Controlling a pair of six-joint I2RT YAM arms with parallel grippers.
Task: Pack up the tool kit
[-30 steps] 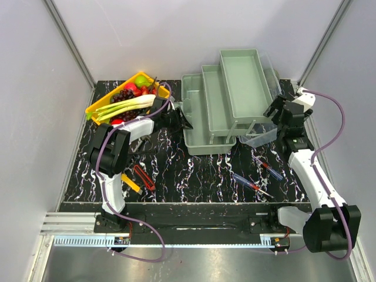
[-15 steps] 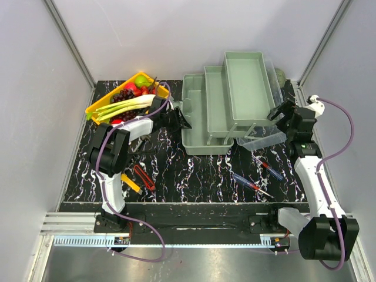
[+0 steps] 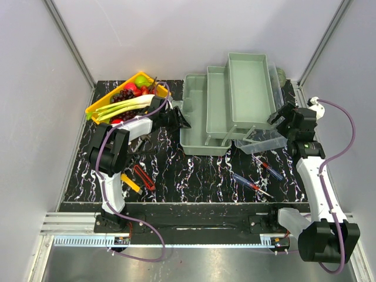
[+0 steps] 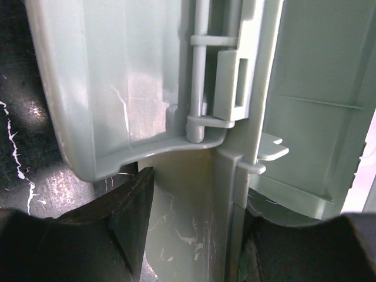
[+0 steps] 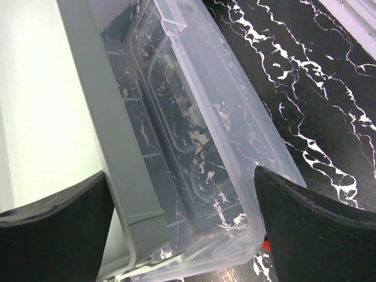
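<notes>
Smooth, softly shiny moulded plastic throughout the large pale grey-green rectangular toolbox [image 3: 197,124]. Clear, glossy, lightly scuffed plastic for its translucent lid [image 5: 211,135]. Polished, reflective surface on the black white-veined marble-look counter [image 3: 194,173]. Matt black fingers [image 4: 106,235] on the left tool [image 4: 197,230].

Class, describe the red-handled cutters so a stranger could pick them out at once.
Find the black, white-veined marble tabletop and look at its near left part. Two hand tools lie there side by side; the red-handled cutters are the one nearer the middle, right of the yellow-handled cutters.
</notes>
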